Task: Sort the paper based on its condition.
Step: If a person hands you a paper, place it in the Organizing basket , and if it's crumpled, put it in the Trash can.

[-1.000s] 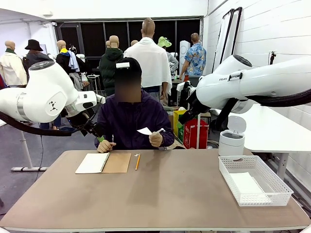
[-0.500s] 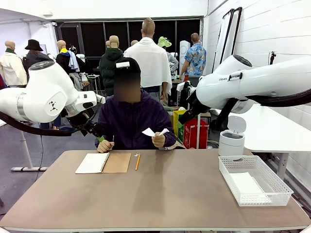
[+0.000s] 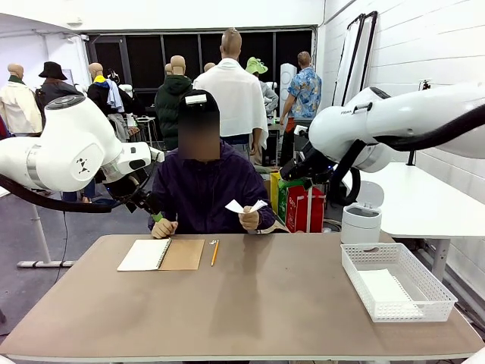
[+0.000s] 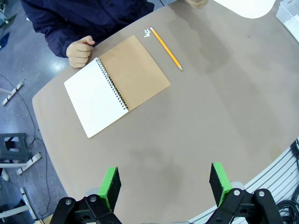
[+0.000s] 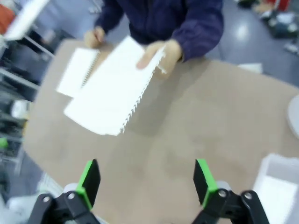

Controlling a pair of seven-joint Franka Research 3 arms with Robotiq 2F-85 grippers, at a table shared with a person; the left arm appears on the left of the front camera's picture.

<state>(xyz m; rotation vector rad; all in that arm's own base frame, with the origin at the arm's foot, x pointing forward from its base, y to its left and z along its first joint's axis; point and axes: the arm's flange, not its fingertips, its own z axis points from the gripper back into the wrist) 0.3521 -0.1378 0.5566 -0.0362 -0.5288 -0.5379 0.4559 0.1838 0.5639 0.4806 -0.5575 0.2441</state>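
Note:
The person at the far side holds up one white sheet of paper (image 3: 244, 206) in one hand. In the right wrist view this paper (image 5: 112, 98) has a ragged perforated edge and hangs above the table. My right gripper (image 5: 146, 179) is open and empty, high above the table and short of the sheet. Another sheet (image 3: 383, 287) lies in the white basket (image 3: 436, 292) at the right. My left gripper (image 4: 164, 182) is open and empty, hovering high over the table's left part, near the person's other hand (image 4: 79, 51).
An open spiral notebook (image 3: 161, 255) with a brown cover lies at the far left of the table, and a yellow pencil (image 3: 214, 252) lies beside it. A white lidded bin (image 3: 361, 220) stands behind the basket. The brown tabletop (image 3: 258, 303) is bare in the middle and front.
My right arm has swung so that its gripper sits a little further right. The person has lowered the sheet slightly. The left arm has not moved.

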